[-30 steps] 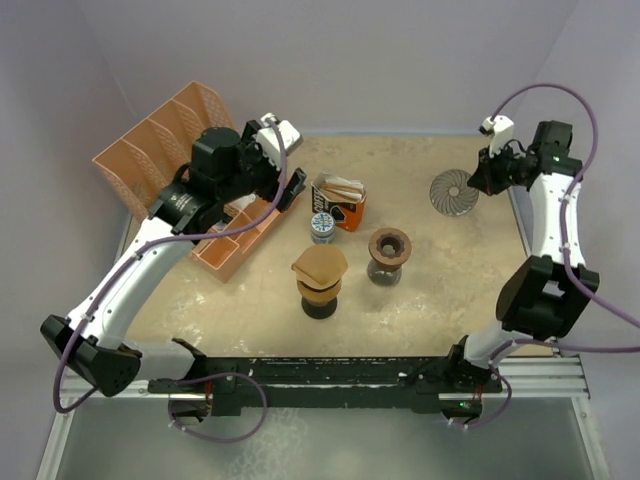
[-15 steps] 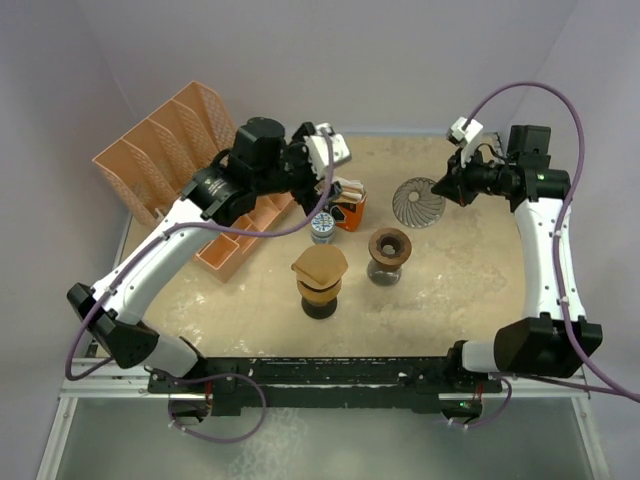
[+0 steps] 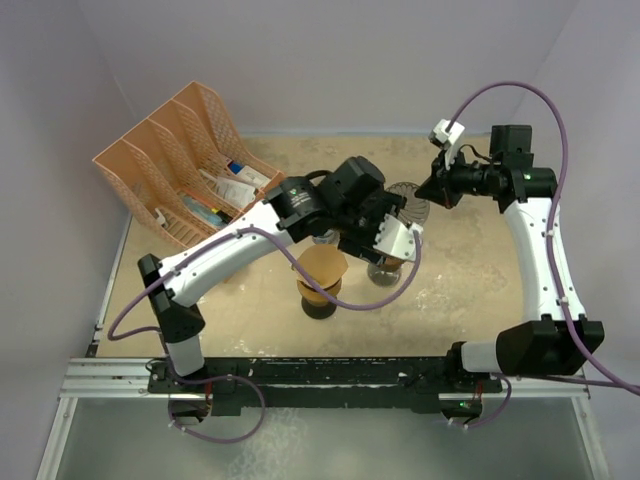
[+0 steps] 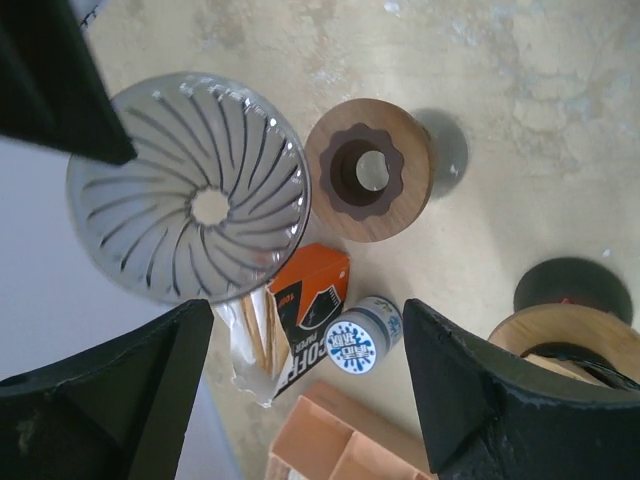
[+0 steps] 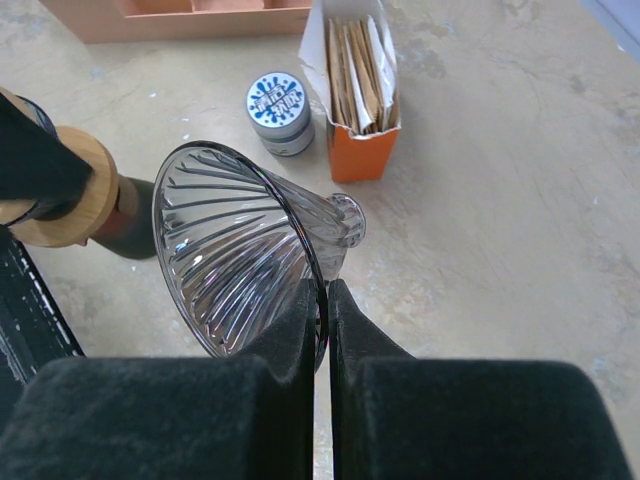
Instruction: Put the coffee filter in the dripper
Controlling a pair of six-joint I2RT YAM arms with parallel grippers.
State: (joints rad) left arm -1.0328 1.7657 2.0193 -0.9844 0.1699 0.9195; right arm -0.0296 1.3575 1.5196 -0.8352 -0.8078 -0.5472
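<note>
One filter box (image 4: 318, 288) half behind dripper (image 4: 190, 205)

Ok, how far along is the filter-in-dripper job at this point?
Done: the right hand has the glass dripper pinched by its rim, tipped on its side. In hand: the left hand hangs open and empty above the wooden holder. Left: no filter is in the glass dripper; papers sit in the orange box, and one tan filter rests on the other stand.

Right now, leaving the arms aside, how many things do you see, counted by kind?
Glass dripper: 1
Wooden stands: 2
Loose paper filter: 1
Filter box: 1
Small tin: 1
Orange rack: 1
Total: 7
</note>
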